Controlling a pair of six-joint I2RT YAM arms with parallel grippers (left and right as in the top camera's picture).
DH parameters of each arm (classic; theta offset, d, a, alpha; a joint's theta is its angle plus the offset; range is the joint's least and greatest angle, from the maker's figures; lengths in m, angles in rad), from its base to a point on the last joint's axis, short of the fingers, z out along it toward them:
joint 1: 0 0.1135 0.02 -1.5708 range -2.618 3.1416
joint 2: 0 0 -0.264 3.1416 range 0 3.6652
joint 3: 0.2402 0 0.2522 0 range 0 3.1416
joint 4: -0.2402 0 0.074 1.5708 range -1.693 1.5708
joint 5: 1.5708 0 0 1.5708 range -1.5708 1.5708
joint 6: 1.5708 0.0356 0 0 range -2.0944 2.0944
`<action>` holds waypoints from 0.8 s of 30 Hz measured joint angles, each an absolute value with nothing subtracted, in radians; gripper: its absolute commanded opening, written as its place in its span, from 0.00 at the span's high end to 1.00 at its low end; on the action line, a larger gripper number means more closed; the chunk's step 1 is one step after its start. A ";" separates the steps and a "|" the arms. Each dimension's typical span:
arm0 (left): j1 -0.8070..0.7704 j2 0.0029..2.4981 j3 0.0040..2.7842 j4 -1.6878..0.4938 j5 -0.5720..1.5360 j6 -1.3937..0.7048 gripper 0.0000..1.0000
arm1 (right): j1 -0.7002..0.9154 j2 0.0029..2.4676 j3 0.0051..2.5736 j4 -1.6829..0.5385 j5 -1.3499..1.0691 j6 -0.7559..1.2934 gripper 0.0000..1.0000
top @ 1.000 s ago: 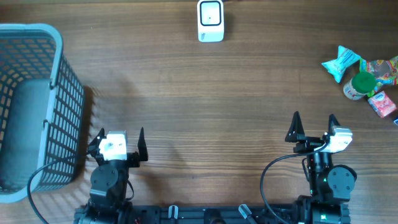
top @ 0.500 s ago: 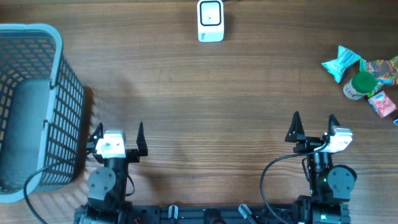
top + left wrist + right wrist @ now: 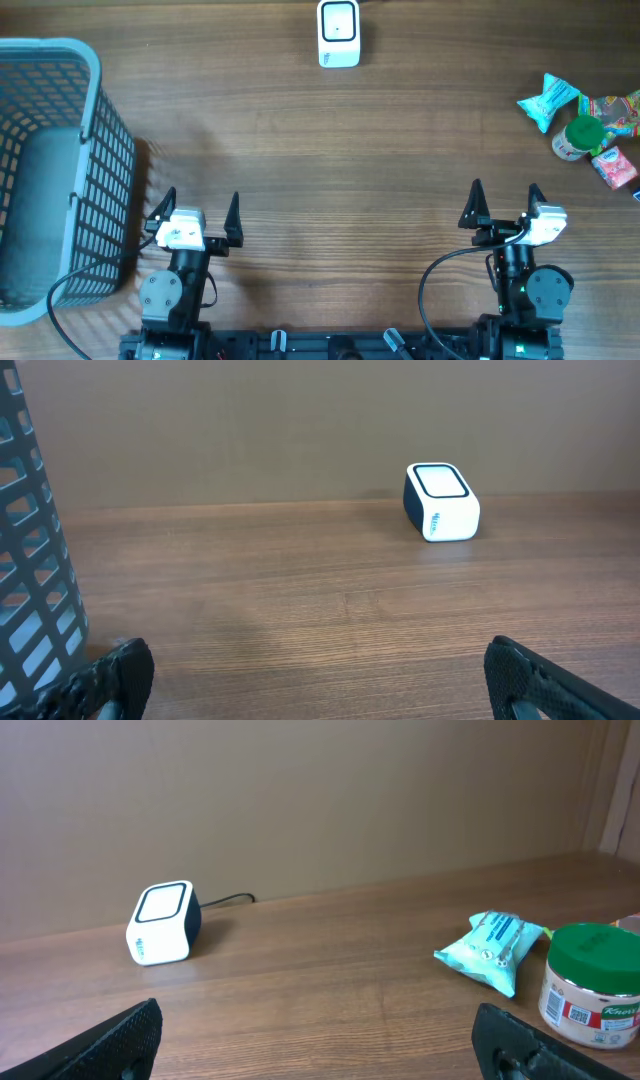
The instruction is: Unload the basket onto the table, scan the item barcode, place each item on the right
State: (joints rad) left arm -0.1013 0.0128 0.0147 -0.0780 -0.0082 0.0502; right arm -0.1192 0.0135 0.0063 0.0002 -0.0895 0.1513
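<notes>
Low in frame, left gripper point(image 3: 199, 200) and right gripper point(image 3: 505, 190) show jaws released, grasping nothing; a white boxy plastic scanner point(image 3: 338, 32) sits top centre.

Black left arm point(image 3: 165, 292) and right arm point(image 3: 535, 290) — a matched pair.
Each bears a white wrist block point(image 3: 180, 230), pointed black fingers point(image 3: 233, 210) and a looping black cable point(image 3: 421, 288).

My overhead looks straight down on the worktop point(image 3: 300, 130); both wrist views sit low, facing the far wall point(image 3: 300, 420), sharing the scanner point(image 3: 441, 502).
</notes>
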 measured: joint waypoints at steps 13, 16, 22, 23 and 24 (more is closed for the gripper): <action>-0.003 0.013 0.015 -0.077 -0.001 0.050 0.00 | -0.119 0.014 0.006 0.000 -0.089 0.151 0.00; 0.002 0.013 0.015 -0.077 -0.001 0.050 0.00 | -0.119 0.014 0.006 0.000 -0.089 0.151 0.00; 0.002 0.013 0.015 -0.077 -0.001 0.050 0.00 | -0.119 0.014 0.006 0.000 -0.089 0.151 0.00; 0.002 0.013 0.015 -0.077 -0.001 0.050 0.00 | -0.119 0.014 0.006 0.000 -0.089 0.151 0.00; 0.002 0.013 0.015 -0.077 -0.001 0.050 0.00 | -0.119 0.014 0.006 0.000 -0.089 0.151 0.00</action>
State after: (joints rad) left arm 0.0025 0.0128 0.0147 -0.0772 -0.0010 0.0502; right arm -0.1192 0.0135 0.0063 0.0002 -0.0895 0.1513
